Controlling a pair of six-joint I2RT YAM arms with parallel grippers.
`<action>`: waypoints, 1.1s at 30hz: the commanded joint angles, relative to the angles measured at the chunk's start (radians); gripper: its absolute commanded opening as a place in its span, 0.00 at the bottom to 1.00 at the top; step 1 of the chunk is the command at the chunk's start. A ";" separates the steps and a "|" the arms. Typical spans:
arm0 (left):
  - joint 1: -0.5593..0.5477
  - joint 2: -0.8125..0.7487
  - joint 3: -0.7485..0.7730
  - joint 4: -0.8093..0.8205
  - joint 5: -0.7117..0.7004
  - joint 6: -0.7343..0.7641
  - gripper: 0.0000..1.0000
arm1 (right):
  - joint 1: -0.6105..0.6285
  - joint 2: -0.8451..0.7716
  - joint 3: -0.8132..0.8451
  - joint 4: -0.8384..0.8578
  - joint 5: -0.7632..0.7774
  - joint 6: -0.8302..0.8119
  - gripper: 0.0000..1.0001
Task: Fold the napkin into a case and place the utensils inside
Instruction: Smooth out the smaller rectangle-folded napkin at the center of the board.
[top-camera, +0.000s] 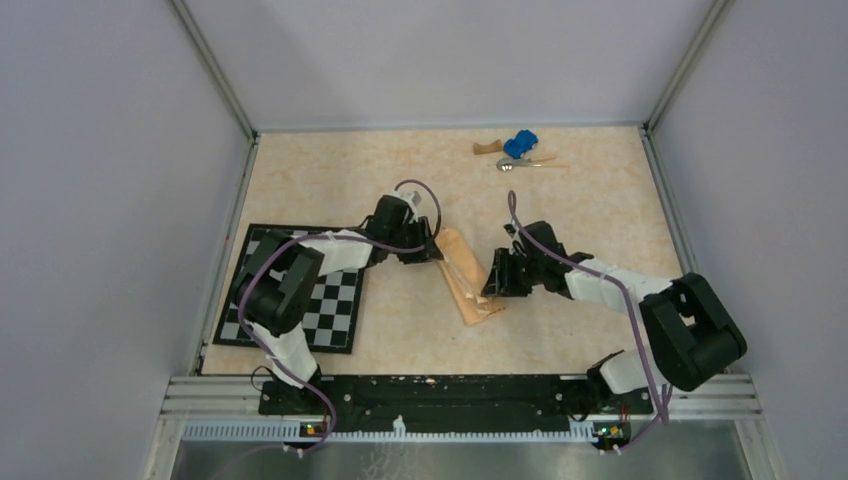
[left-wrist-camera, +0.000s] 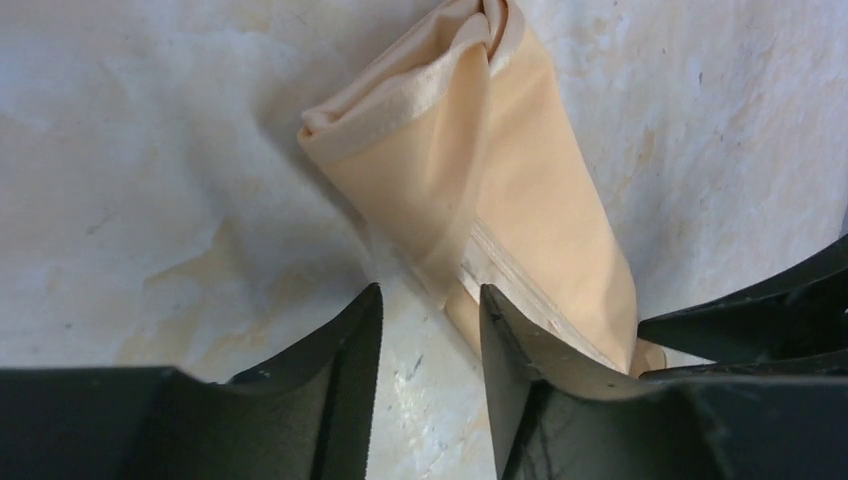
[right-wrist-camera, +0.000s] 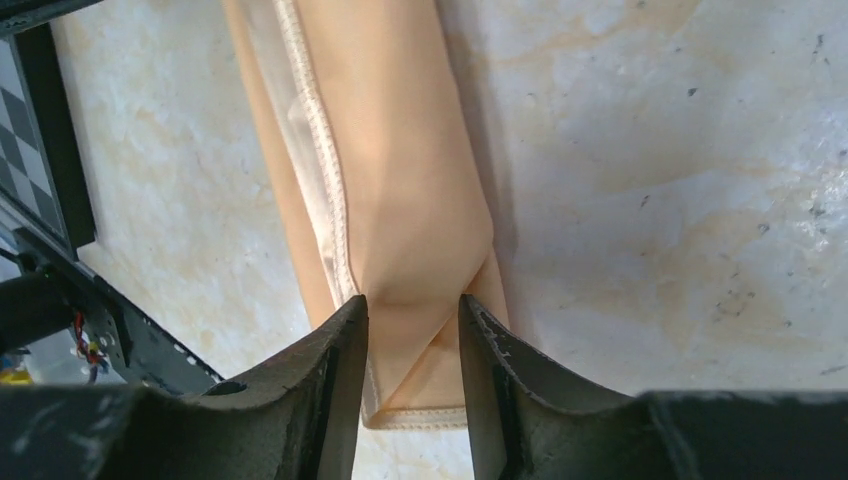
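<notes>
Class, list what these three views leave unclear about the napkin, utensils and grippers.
Utensils: top view, too small to count.
Right gripper: right wrist view, its fingers flank the napkin; a pinch cannot be told.
Napkin's far end: left wrist view, cut off by the top edge.
Napkin's sides: top view, covered by the left gripper and right gripper.

On the marbled desk (top-camera: 590, 210) the folded case (top-camera: 468, 285) is laid between the left hand (top-camera: 432, 245) and the right hand (top-camera: 495, 280). A checkerboard mat (top-camera: 335, 310) is spread left of the left hand. The utensils (top-camera: 525, 163), toy car (top-camera: 520, 144) and wooden block (top-camera: 487, 149) are grouped well beyond the right hand.
</notes>
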 joint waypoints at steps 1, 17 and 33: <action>-0.002 -0.133 -0.069 -0.032 -0.017 0.025 0.49 | 0.030 -0.117 0.072 -0.125 0.145 -0.026 0.41; -0.112 -0.285 -0.450 0.421 0.185 -0.434 0.52 | 0.317 0.122 0.414 -0.359 0.386 -0.319 0.45; -0.119 -0.159 -0.499 0.573 0.138 -0.548 0.49 | 0.416 0.237 0.397 -0.310 0.540 -0.332 0.47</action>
